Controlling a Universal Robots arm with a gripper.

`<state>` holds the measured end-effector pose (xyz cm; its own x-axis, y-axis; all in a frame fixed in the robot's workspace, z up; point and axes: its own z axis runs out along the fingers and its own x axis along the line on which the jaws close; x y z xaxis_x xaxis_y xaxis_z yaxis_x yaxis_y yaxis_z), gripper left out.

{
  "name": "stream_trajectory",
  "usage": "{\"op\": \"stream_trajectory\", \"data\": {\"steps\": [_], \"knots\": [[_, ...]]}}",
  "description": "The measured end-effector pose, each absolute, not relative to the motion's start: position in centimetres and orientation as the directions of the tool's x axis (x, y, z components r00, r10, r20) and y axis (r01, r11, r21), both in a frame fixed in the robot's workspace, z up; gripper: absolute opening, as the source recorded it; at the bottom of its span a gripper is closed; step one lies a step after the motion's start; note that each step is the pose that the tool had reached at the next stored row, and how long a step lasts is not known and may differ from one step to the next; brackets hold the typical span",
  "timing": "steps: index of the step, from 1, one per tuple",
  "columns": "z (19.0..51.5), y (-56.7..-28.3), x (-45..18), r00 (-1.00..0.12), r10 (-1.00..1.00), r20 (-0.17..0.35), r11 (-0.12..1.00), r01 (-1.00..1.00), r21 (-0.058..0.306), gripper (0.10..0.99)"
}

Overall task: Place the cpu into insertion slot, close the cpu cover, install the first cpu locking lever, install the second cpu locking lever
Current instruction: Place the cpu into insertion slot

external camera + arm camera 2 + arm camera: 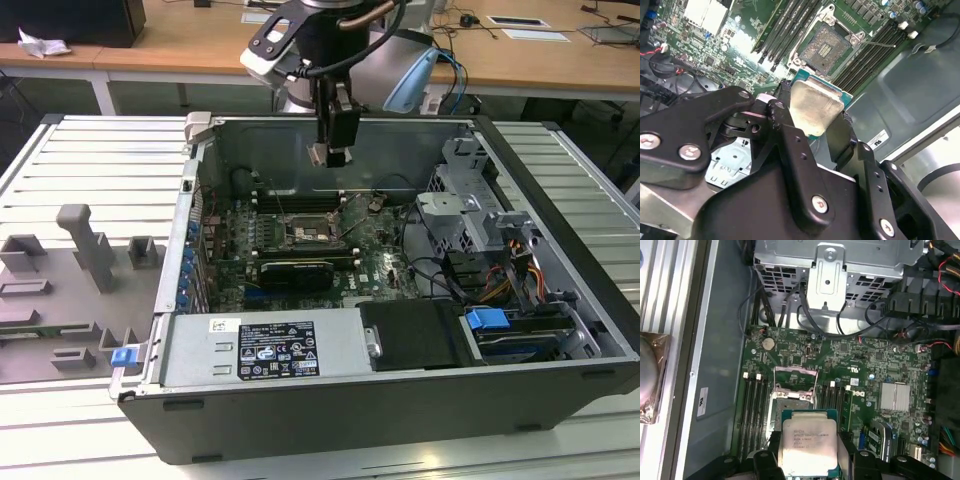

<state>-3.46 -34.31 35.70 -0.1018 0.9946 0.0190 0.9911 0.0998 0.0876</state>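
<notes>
Lab: open computer case (300,425) on slatted bench (100,150); desks (180,52) behind

Lighting was bright and diffuse. Pale glare lay on the cpu (812,112) between the fingers (790,145); the case interior (250,150) beneath them sat in soft shadow.

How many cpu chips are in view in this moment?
1. The cpu is clamped in the gripper, held above the motherboard; the socket lies open and empty.

The cpu (807,442) — matt, silvery metal top.
</notes>
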Motion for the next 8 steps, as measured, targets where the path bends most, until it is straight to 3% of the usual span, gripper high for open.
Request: {"op": "stream_trajectory", "data": {"steps": [8], "knots": [[35.44, -34.30, -3.46, -0.010, 1.000, 0.019, 0.008, 0.996, 0.088, 0.525]]}}
